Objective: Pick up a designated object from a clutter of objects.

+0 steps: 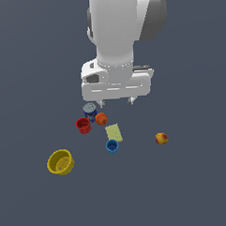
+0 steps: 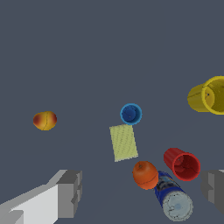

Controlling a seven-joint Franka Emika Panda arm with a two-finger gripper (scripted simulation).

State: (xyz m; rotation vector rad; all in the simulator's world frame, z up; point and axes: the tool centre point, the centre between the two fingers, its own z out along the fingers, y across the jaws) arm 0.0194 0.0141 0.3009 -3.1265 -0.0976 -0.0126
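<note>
The designated object, a small bright-blue cup (image 1: 112,146) (image 2: 131,113), stands upright on the grey floor at the near side of the clutter of objects. My gripper (image 1: 116,103) (image 2: 142,190) hangs open above the floor, behind the clutter and well apart from the blue cup, with nothing between its fingers (image 2: 70,192). A pale yellow-green pad (image 1: 114,132) (image 2: 123,142) lies flat between the blue cup and the gripper.
A red cup (image 1: 83,125) (image 2: 182,164), a grey-lidded dark-blue can (image 1: 90,110) (image 2: 173,200) and an orange ball (image 1: 101,118) (image 2: 145,174) cluster just under the gripper. A yellow bowl (image 1: 60,162) (image 2: 209,95) sits toward the exterior view's left, a red-yellow fruit (image 1: 162,138) (image 2: 44,120) toward its right.
</note>
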